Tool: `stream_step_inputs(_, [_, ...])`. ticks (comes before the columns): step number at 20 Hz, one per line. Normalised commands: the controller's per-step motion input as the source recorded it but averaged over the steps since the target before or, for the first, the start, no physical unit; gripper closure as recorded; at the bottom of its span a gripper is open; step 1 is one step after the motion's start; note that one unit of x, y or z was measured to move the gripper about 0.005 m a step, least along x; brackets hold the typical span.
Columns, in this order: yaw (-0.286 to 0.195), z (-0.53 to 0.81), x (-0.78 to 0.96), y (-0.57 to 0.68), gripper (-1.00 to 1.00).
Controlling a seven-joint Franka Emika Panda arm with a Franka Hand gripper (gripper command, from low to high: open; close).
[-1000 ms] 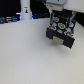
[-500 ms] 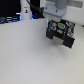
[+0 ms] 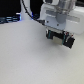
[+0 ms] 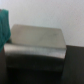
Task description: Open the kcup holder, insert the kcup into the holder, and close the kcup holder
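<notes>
Under the white gripper (image 3: 58,33) sits the kcup holder (image 3: 62,38), lid down; contents not visible. Gripper open or closed: can't tell. Wrist view: grey box top (image 4: 37,37).

Exterior oblique (blurry); wrist perhaps close

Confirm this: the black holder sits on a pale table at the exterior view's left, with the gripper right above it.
Wrong on one count. The holder is at the exterior view's right, not its left; the exterior view shows this. The rest stands: it sits on the pale table, with the gripper right above it.
</notes>
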Motion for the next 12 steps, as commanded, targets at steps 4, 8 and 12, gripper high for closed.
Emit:
stream_step_inputs(4, [0.192, -0.01, -0.36, 0.27, -1.0])
stream_step_inputs(8, [0.163, -0.04, -0.25, 0.32, -1.0])
stream_step_inputs(12, [0.152, -0.07, -0.23, 0.34, -1.0])
